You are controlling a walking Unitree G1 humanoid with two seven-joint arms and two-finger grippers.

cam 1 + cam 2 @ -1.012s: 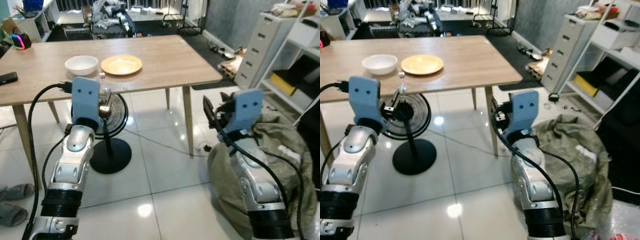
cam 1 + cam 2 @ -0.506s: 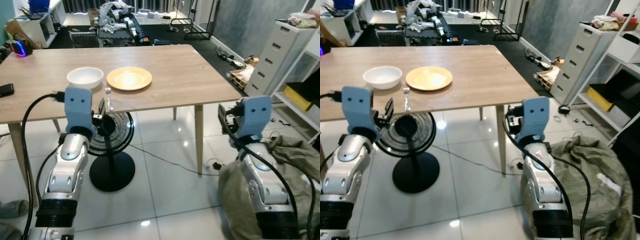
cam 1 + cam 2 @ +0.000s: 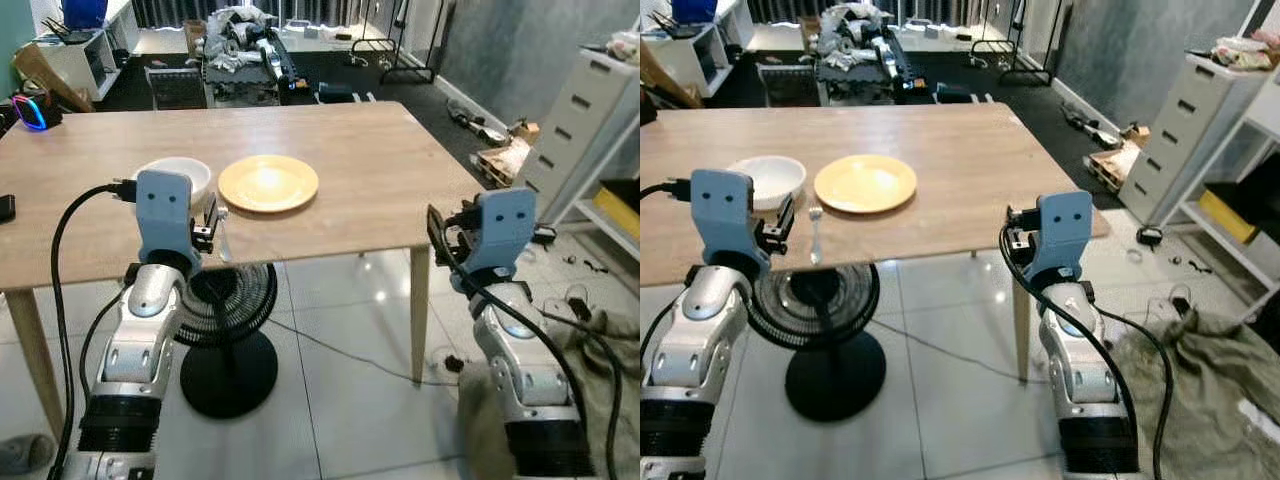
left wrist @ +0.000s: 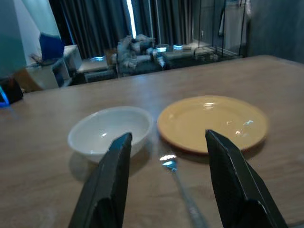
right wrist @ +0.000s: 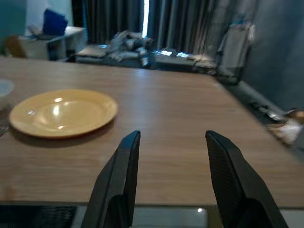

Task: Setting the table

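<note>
**Wood table partly set: bowl, plate and fork down, both grippers empty**

Light wooden rectangular table (image 3: 370,170) fills the upper middle of the left eye view. On it, left of centre: round white ceramic bowl (image 3: 183,178), round yellow plate (image 3: 268,184) just beside it, not touching as far as the pictures show. A small silver fork (image 3: 815,233) lies on the wood between and in front of the two, near the table's front edge.

Left gripper (image 4: 167,185) sits at that front edge, aimed at the fork; fingers spread wide, nothing between them. Wrist view puts the fork's tined end midway between the two black fingers, lying flat on the table.

Right gripper (image 5: 172,183) is at the table's front edge further right, also wide apart and empty, facing the plate across bare wood.

Judgement on progress: one place setting looks mostly laid out. Remaining, if anything: spoon, knife, cup or a second setting; none visible on the table.

Black pedestal fan (image 3: 228,305) stands on the tiled floor under the table.
</note>
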